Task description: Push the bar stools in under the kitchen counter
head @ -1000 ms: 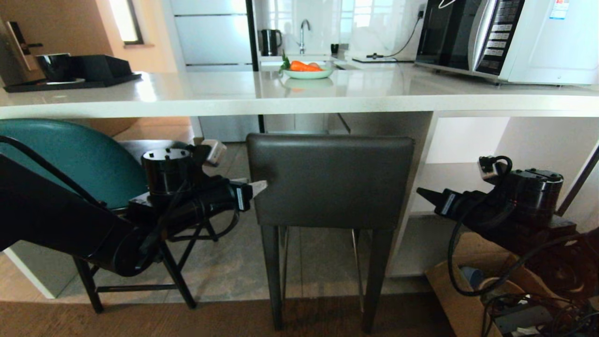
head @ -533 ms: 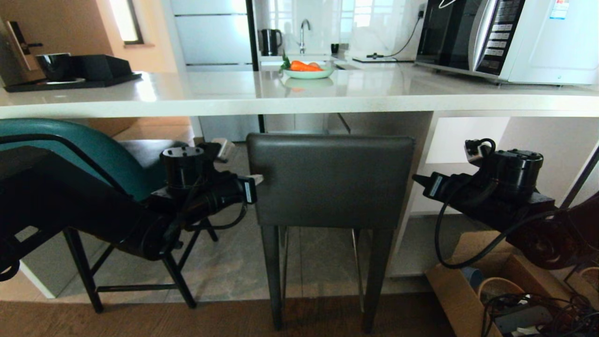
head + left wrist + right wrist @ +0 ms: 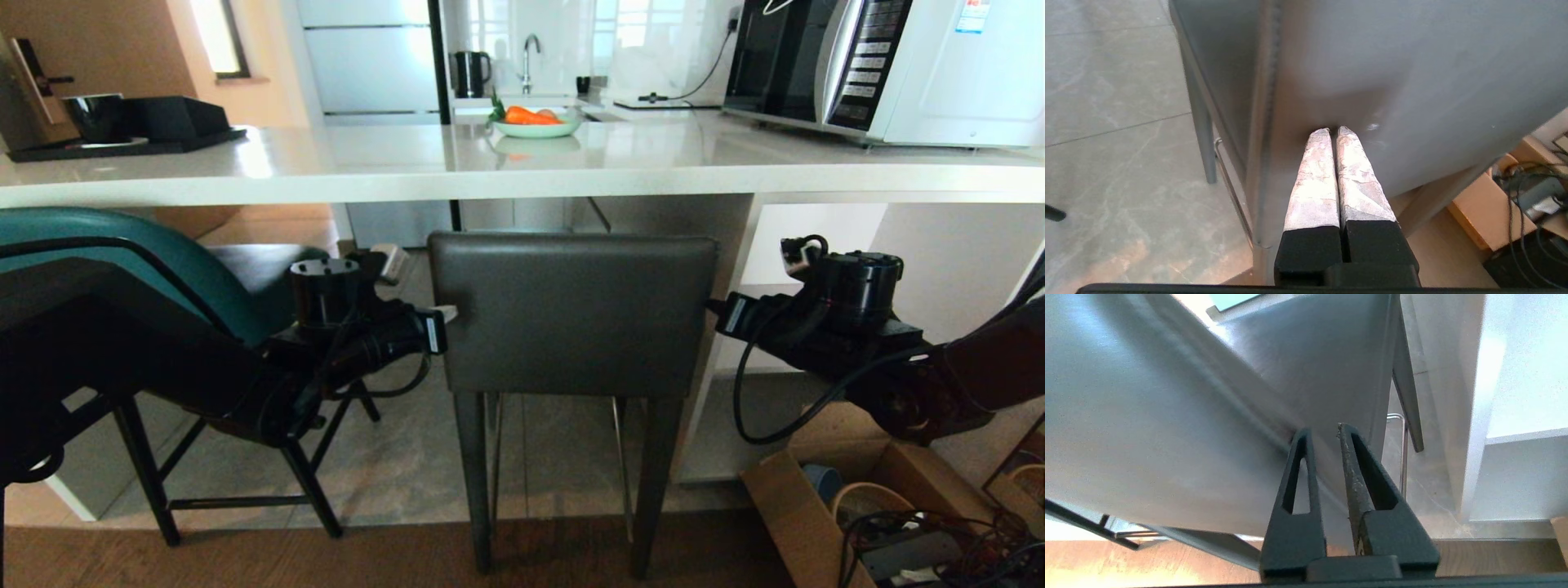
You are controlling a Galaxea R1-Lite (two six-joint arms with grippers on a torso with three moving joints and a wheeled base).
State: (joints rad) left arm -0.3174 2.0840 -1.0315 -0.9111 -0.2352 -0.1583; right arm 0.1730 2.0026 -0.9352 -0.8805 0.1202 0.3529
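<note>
The dark grey bar stool (image 3: 571, 314) stands in the middle, its square back just in front of the white kitchen counter (image 3: 392, 175). The teal stool (image 3: 122, 253) is on the left, partly behind my left arm. My left gripper (image 3: 449, 313) is shut and empty; in the left wrist view its tips (image 3: 1333, 130) press on the grey back (image 3: 1412, 73) near its left edge. My right gripper (image 3: 714, 309) is at the back's right edge. Its jaws (image 3: 1323, 429) stand a narrow gap apart, holding nothing, with the tips at the corner of the back (image 3: 1147, 416).
On the counter are a bowl of carrots (image 3: 537, 122), a black tray (image 3: 122, 135) and a microwave (image 3: 882, 65). Open white shelving (image 3: 816, 327) lies right of the grey stool. A cardboard box with cables (image 3: 857, 506) sits on the floor at the right.
Both arms closed in on the grey stool's back. The left fingers went from apart to shut against its left edge. The right gripper moved left to its right edge.
</note>
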